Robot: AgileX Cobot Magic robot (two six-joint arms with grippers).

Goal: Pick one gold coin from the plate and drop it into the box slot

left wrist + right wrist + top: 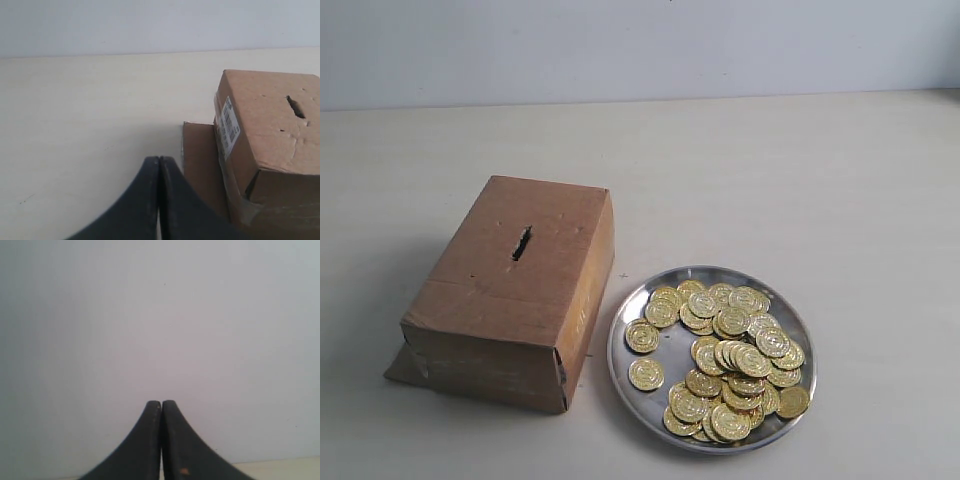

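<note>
A brown cardboard box (510,290) stands on the table left of centre, with its dark ragged slot (521,243) in the top face. To its right lies the round silver plate (621,345), heaped with several gold coins (735,360). Neither arm shows in the exterior view. In the left wrist view my left gripper (159,160) is shut and empty, a little way from the box (270,135), whose slot (295,107) faces up. In the right wrist view my right gripper (161,403) is shut and empty, pointing at the pale wall.
A loose cardboard flap (200,160) lies flat at the foot of the box on the side towards my left gripper. A white barcode label (229,122) is stuck on the box's side. The pale wall (640,45) bounds the table at the back.
</note>
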